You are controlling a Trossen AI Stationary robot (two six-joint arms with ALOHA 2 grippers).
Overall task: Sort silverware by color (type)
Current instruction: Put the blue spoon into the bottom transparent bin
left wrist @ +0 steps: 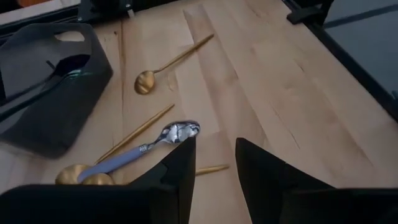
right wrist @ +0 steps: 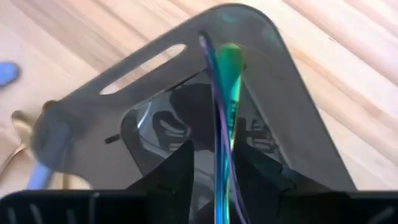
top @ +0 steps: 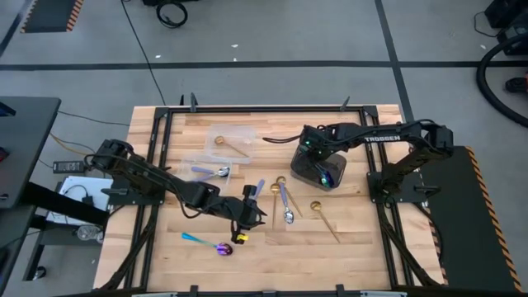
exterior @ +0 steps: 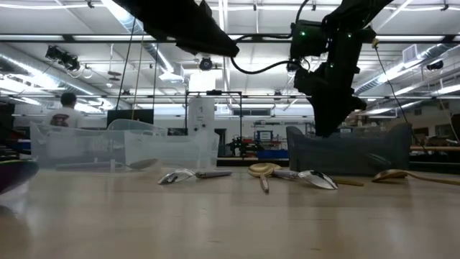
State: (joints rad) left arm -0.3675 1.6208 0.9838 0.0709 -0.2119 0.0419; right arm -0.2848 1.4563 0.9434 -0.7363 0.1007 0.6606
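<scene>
right hand (right wrist: 214, 171) was held over the dark grey bin (right wrist: 298, 124), fingers parted around an iridescent spoon (right wrist: 227, 93); left hand (left wrist: 214, 162) was kept open above the tabletop (left wrist: 280, 93)

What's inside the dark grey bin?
Inside the dark grey bin two shiny iridescent spoons lie together, right between the right gripper's fingers. The gripper hides part of the bin's floor, so more spoons could be there.

Bright, even light falls from ceiling strip lamps (exterior: 129, 18), glaring in the low view. The desk (top: 363, 247) shows soft shadows; the right wrist view is blurred close up.
</scene>
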